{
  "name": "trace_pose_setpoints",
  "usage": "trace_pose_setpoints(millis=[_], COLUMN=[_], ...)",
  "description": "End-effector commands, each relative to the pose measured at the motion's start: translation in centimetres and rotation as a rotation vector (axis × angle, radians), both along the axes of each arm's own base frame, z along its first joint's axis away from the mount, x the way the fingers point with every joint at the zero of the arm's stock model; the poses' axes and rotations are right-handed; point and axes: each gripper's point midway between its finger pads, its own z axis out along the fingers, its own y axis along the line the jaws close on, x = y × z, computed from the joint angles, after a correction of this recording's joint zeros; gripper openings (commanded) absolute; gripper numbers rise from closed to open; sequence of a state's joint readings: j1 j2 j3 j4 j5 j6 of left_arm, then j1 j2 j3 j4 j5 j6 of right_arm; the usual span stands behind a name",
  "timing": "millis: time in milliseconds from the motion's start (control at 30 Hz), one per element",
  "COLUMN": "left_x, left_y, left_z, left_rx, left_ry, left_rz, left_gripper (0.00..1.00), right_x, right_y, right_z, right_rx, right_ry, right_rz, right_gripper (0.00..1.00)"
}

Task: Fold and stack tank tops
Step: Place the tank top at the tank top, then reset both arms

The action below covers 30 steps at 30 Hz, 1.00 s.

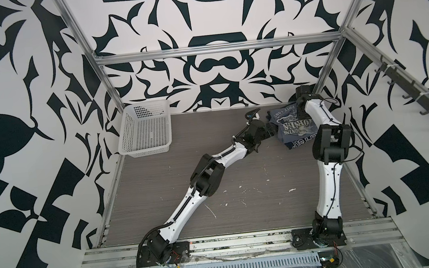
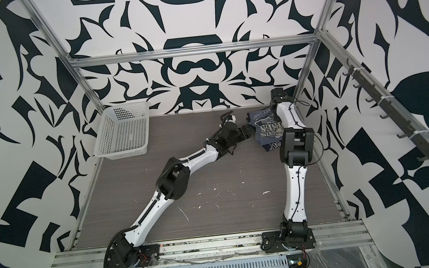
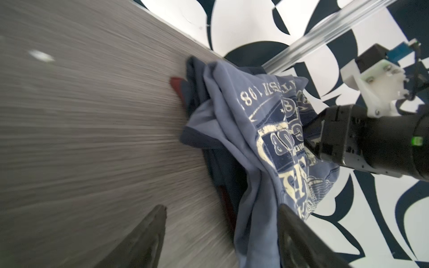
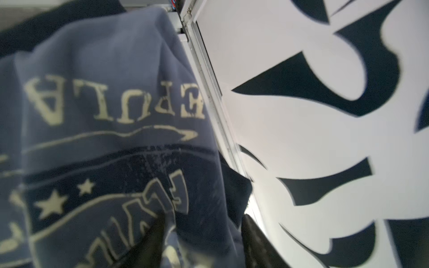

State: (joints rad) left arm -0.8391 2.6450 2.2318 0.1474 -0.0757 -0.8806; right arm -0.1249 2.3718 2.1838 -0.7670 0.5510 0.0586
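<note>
Topmost on the pile, the slate grey-blue tank top (image 1: 285,126) lies crumpled in the far right corner of the bench (image 1: 237,164), draped over the dark navy tank top (image 3: 222,167). Only the navy top's edges show beneath it. Its cream-white graphic faces up and sits upside down to the top views, where "LYING" and "ORSES" can be read, with what looks like "EST 1981" above them. The right wrist view shows a dark banner with two stars and large outlined letters, too close and blurred to read whole. Only the left wrist view shows the maroon trim (image 3: 176,87) poking out from under the navy cloth. In both top views a dark strip with partial white lettering shows at the pile's near edge. The left pincer (image 3: 222,208) is spread wide at the pile's left side, with the grey-blue hem hanging against one finger. The right pincer (image 4: 204,218) is at the far side with its jaws parted and a fold of the cloth between them. A white perforated basket (image 1: 146,130) stands in the far left corner, well apart.
</note>
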Motion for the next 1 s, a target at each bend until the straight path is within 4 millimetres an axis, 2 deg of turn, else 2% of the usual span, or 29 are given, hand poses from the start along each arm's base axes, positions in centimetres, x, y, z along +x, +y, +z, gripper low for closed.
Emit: trace_pose_setpoints(millis=[0,67,133,267,333,400,467,500,567,633,667,767,800,833,900,967], left_x=[-1.2,-2.3,-3.4,-5.6,-6.8,-8.0,-9.4,-10.2,-11.5,-12.6,-12.9,-13.8,-14.0,-13.8,-13.7,-14.1], left_y=[1.5,2.8,4.9,10.3,14.3,18.9,23.6,26.3,31.1,36.9,39.7,47.0,48.6,51.0,52.2,54.2], left_z=[8.3,8.8,9.0,9.8,9.7,9.6,9.8,9.7,9.5,8.8,8.2,7.0,6.3,6.5,6.2,6.7], left_rx=[-0.002,0.039,0.099,0.198,0.259,0.348,0.465,0.539,0.681,0.83,0.873,0.953,0.964,0.958,0.971,1.012], left_ry=[-0.113,-0.112,-0.123,-0.153,-0.174,-0.197,-0.25,-0.281,-0.341,-0.356,-0.351,-0.339,-0.334,-0.337,-0.328,-0.376], left_rz=[0.002,-0.006,0.007,0.041,0.079,0.147,0.226,0.279,0.372,0.503,0.557,0.702,0.729,0.793,0.731,0.777], left_gripper=[0.81,0.84,0.99,0.99,0.99,0.99,0.99,0.99,0.99,0.99,0.99,0.99,0.99,0.99,0.99,0.99], right_x=[-1.4,-2.4,-3.1,-5.3,-7.2,-8.8,-10.7,-11.9,-13.8,-15.3,-16.0,-16.9,-16.9,-16.9,-16.7,-16.3], right_y=[-0.2,0.5,2.1,6.1,8.6,10.6,13.0,13.8,14.8,16.5,16.4,15.0,14.6,14.4,14.8,15.5], right_z=[6.9,7.9,8.7,10.3,10.6,10.7,10.3,9.7,7.8,4.6,2.9,-0.7,-1.3,-1.9,-2.6,-2.4], right_rx=[-0.019,0.019,0.095,0.189,0.196,0.223,0.276,0.304,0.329,0.342,0.324,0.191,0.165,0.154,0.153,0.179], right_ry=[-0.106,-0.128,-0.16,-0.196,-0.227,-0.301,-0.426,-0.505,-0.594,-0.586,-0.548,-0.479,-0.48,-0.484,-0.523,-0.554], right_rz=[-0.032,-0.023,0.015,0.079,0.118,0.156,0.238,0.264,0.32,0.442,0.443,0.423,0.411,0.409,0.435,0.475], right_gripper=[0.63,0.64,0.67,0.73,0.74,0.8,0.96,0.99,1.0,1.0,1.0,1.0,1.0,1.0,1.0,1.0])
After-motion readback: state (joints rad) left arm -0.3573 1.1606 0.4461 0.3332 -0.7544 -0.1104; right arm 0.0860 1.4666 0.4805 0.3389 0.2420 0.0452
